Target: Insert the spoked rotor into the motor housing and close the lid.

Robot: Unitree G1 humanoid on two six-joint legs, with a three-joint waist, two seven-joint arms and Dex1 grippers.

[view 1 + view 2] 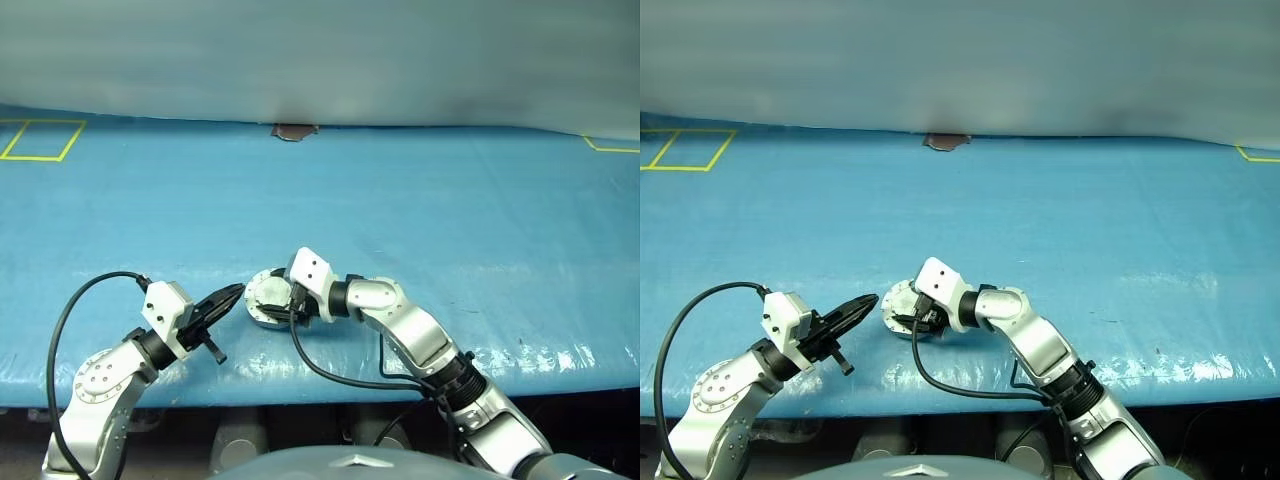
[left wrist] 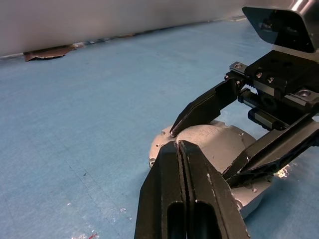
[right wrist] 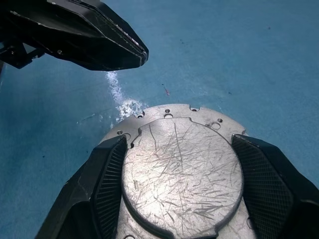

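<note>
Black right gripper (image 3: 179, 184) clamped wide across scratched grey lid (image 3: 182, 172) atop housing (image 2: 164, 144) on blue table (image 1: 450, 220), left gripper (image 2: 192, 194) shut beside; probably heavy, rigid, slick metal, best held by opposite rim edges.

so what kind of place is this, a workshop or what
Probably a robot test or training bench rather than a working shop: a wide table under a blue cover, yellow tape outlines marking zones near its far corners, and a lone grey motor housing with its lid closed.
</note>
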